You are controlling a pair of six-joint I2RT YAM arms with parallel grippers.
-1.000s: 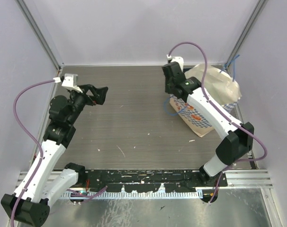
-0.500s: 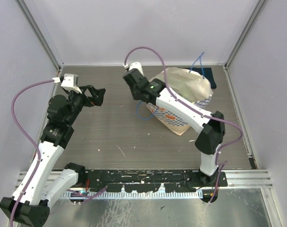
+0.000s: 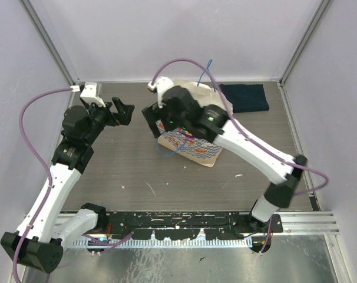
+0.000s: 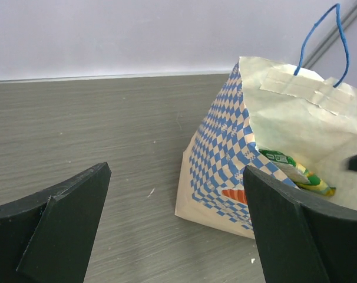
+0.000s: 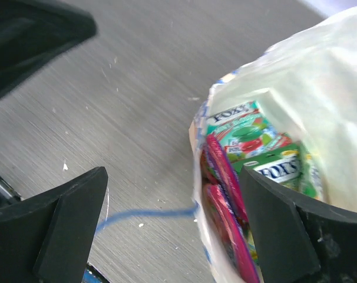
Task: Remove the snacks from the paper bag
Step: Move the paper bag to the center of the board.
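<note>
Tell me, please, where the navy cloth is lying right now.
In the top view, the navy cloth lies at the table's far right, just right of the paper bag.

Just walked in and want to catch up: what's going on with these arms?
The right gripper hangs open at the mouth of a cream-tan paper bag with a blue-checkered band. Glossy candy packets lie inside the bag. The left gripper hovers open to one side of it, holding nothing.

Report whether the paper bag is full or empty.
Not empty. Through the paper bag's open mouth, the right wrist view shows several snacks inside, green and magenta.
</note>
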